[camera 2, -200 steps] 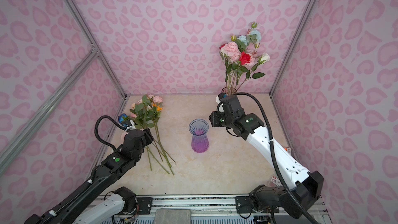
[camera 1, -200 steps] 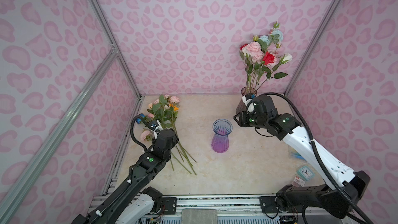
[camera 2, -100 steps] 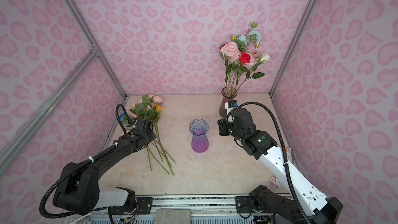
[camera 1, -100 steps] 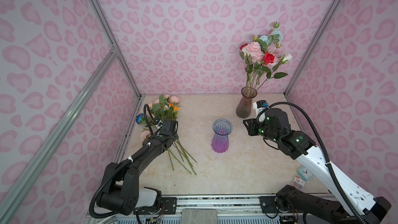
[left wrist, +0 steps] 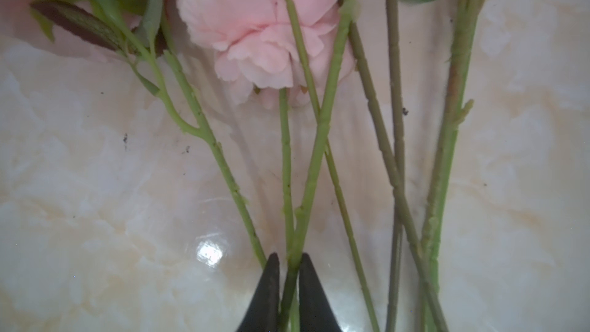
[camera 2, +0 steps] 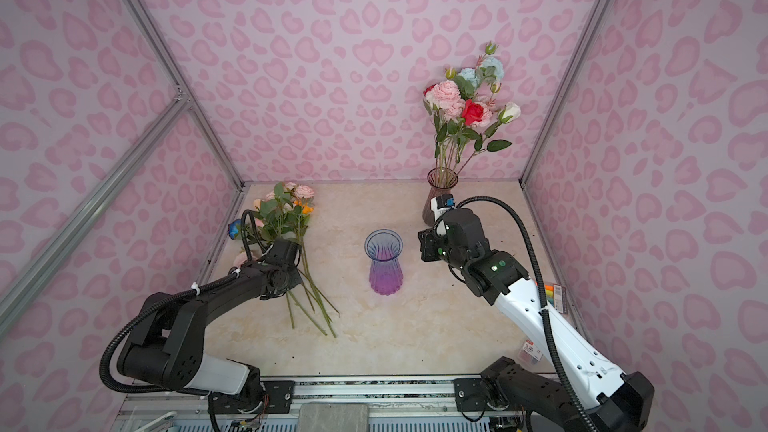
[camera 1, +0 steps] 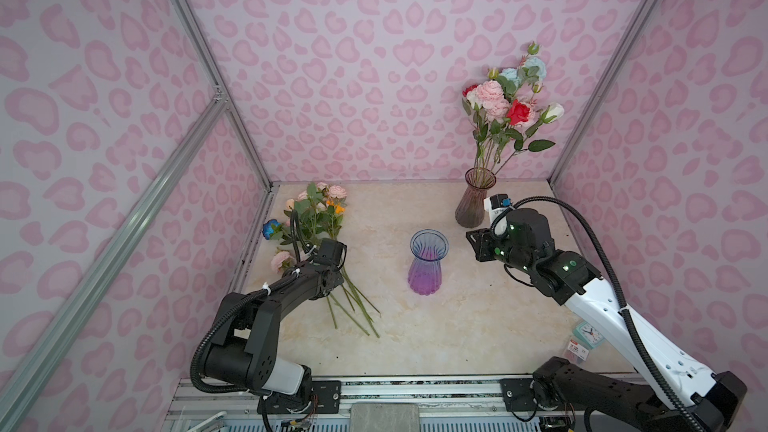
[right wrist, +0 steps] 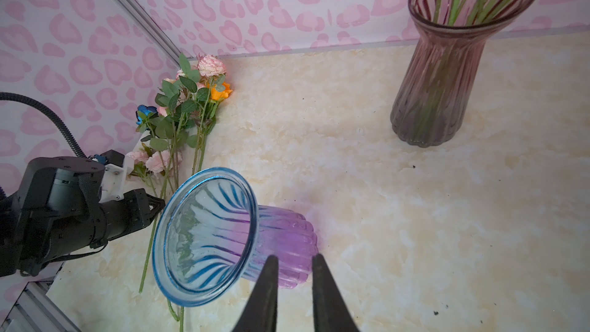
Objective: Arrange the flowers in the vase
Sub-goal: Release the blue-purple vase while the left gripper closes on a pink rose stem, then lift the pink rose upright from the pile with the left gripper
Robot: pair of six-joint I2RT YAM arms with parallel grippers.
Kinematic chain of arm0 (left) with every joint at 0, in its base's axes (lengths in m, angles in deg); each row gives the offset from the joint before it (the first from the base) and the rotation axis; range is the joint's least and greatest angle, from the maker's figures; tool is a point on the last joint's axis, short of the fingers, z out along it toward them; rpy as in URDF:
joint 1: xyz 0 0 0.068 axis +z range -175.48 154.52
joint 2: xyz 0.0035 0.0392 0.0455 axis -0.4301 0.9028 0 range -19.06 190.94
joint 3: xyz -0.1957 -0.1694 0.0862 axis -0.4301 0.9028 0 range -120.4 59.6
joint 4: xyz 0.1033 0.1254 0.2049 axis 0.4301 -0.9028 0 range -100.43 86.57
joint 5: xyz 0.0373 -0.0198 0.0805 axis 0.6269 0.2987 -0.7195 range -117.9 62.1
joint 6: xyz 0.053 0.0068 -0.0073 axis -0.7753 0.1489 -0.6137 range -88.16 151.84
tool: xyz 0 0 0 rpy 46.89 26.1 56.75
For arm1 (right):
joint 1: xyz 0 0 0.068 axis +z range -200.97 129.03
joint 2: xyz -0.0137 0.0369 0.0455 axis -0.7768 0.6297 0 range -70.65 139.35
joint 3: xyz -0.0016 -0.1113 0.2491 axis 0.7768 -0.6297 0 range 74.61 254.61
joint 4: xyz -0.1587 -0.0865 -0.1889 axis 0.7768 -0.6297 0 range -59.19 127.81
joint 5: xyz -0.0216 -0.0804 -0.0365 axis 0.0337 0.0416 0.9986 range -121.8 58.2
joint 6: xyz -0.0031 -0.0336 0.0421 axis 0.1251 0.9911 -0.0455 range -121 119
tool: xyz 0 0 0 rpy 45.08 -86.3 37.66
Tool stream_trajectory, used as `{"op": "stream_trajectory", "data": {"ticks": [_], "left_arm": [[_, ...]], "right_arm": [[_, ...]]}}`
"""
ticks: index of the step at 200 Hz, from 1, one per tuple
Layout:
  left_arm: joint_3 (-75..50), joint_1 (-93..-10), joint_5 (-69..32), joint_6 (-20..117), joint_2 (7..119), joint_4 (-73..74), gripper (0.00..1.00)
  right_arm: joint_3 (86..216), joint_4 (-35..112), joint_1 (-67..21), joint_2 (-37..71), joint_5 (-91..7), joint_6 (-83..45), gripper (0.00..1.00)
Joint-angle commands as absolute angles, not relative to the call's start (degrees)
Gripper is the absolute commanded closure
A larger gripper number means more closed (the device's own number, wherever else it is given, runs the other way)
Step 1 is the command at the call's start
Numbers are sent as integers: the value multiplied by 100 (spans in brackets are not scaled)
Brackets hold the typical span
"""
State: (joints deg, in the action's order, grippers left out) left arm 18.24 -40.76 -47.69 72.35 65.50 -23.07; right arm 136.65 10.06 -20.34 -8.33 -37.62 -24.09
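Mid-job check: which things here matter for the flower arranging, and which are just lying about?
Job: loose flowers; stem in the shut left gripper; empty blue-purple vase; mauve vase with its standing flowers.
Lying about: small clock pack and labelled packets at the table's right edge.

Loose flowers [camera 1: 318, 218]: bundle lying flat on the bench [camera 1: 457, 326], far left; pink, orange and blue heads toward the back, green stems fanned toward the front. One stem [left wrist: 320, 142] is pinched in the left hand [left wrist: 289, 261]. Blue-to-purple ribbed glass vase [camera 1: 426, 272]: upright, empty, mid-bench. Smoky-brown vase [camera 1: 471, 209]: upright, back right, holding a bouquet [camera 1: 505, 105] of pink, red, pale blue and cream heads.
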Motion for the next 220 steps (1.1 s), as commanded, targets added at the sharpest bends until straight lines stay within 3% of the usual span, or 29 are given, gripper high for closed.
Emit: {"op": "stream_trajectory", "data": {"ticks": [1,57,140,178,220], "left_arm": [[1764,-4136,-4931,7144,6301,-2444,94],[1341,-4533,-5146,6884,5157,-3058,97],[1139,-5176,-4236,6557,4431,-3093,97],[1696,-5439,-3668,6264,3537,-2422,97],[1437,-5455,-2757,5747,3077,-1758,97]], "right_arm": [[13631,1170,-2030,-868,-3784,-2409,79],[13598,1237,-2038,-957,-3785,-2456,79],[13535,1238,-2032,-1113,-3760,-2491,79],[13504,1245,-2037,-1229,-3672,-2495,79],[13608,1328,-2030,-1166,-3729,-2569,79]]}}
